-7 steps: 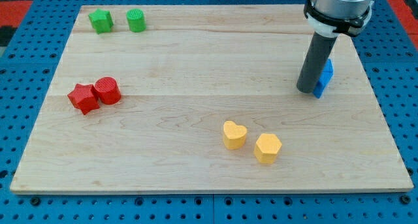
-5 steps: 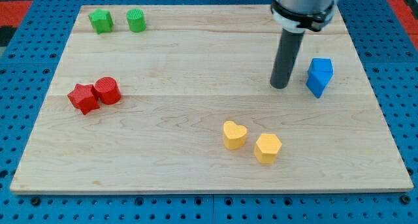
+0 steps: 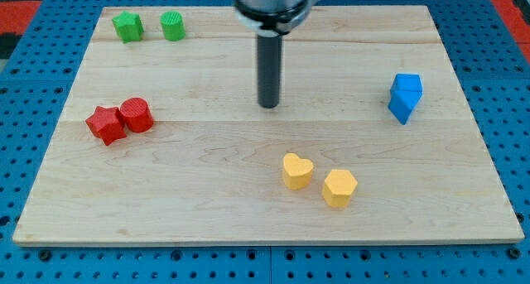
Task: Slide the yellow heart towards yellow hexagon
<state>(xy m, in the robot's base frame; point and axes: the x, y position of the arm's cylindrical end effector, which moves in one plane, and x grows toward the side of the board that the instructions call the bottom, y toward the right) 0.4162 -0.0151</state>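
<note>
The yellow heart (image 3: 296, 170) lies low on the wooden board, right of centre. The yellow hexagon (image 3: 339, 187) sits just to its lower right, a small gap between them. My tip (image 3: 268, 105) rests on the board near the centre, above the heart and slightly to its left, well apart from it. It touches no block.
A blue block (image 3: 405, 97) sits at the view's right. A red star (image 3: 105, 124) and a red cylinder (image 3: 136, 114) touch at the left. A green star (image 3: 127, 26) and a green cylinder (image 3: 172, 25) stand at the top left. The board's edge (image 3: 265, 239) runs along the bottom.
My tip has slid from beside the blue block at the right to the board's centre. No block has moved.
</note>
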